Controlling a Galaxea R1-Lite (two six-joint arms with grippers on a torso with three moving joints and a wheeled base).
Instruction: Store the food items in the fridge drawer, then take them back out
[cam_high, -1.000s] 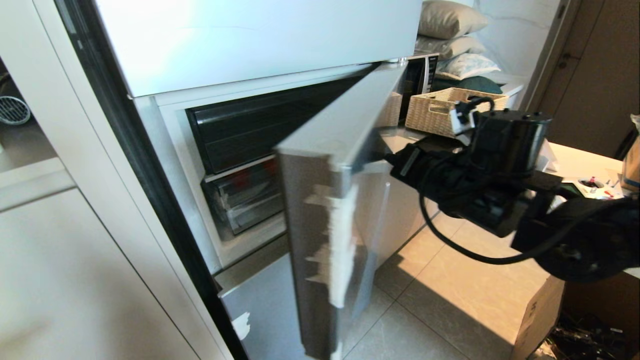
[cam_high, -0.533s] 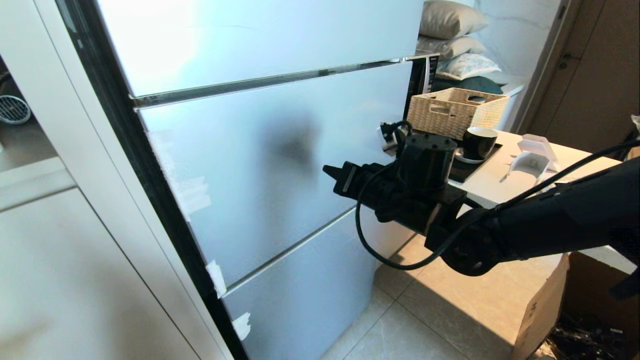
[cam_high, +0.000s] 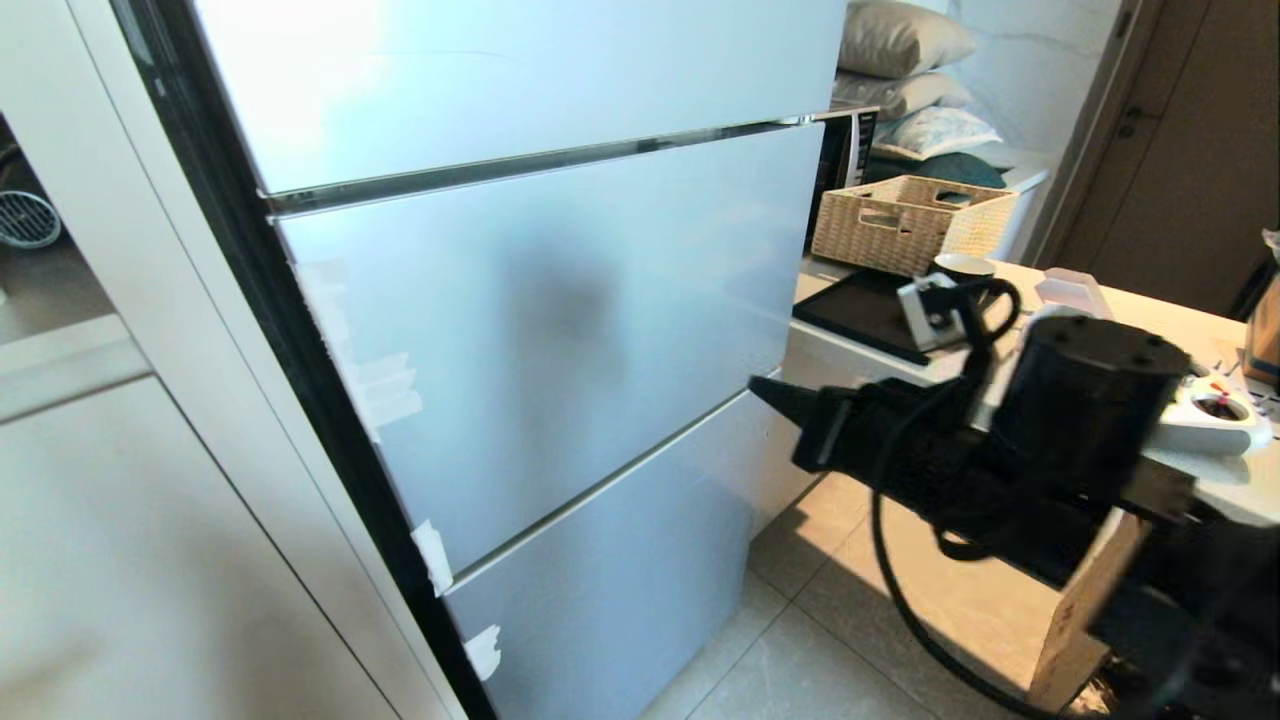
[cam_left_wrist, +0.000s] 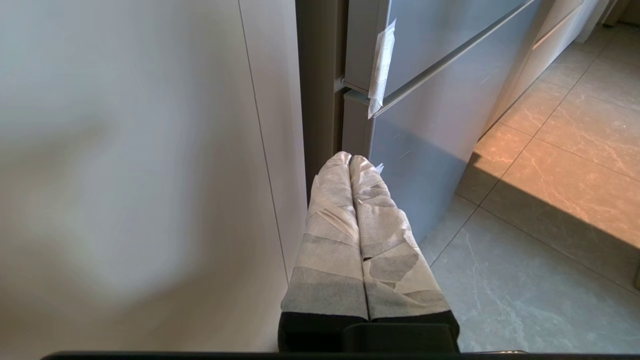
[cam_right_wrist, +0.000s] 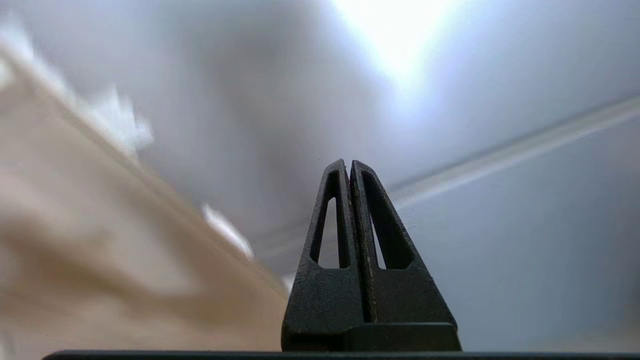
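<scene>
The fridge's matte silver-blue door panels (cam_high: 560, 330) are all closed, so the fridge drawer and the food items are hidden behind them. My right gripper (cam_high: 762, 387) is shut and empty. It hovers just off the right edge of the fridge, level with the seam between the middle and lower panels and pointing toward it. In the right wrist view the black fingers (cam_right_wrist: 348, 162) are pressed together in front of the pale panel. My left gripper (cam_left_wrist: 350, 157), wrapped in white tape, is shut and parked low by the fridge's lower left corner (cam_left_wrist: 357, 120).
A counter (cam_high: 1180, 330) at the right carries a wicker basket (cam_high: 905, 225), a black tray (cam_high: 860, 310) and a white remote controller (cam_high: 1215, 415). A cardboard box (cam_high: 1085, 600) stands on the tile floor (cam_high: 800, 660). A white cabinet (cam_high: 150, 550) flanks the fridge on the left.
One second ago the middle fridge door stood swung open, showing the drawers; it is now shut. The right arm has since drawn back to the right and lower, away from the panel.
</scene>
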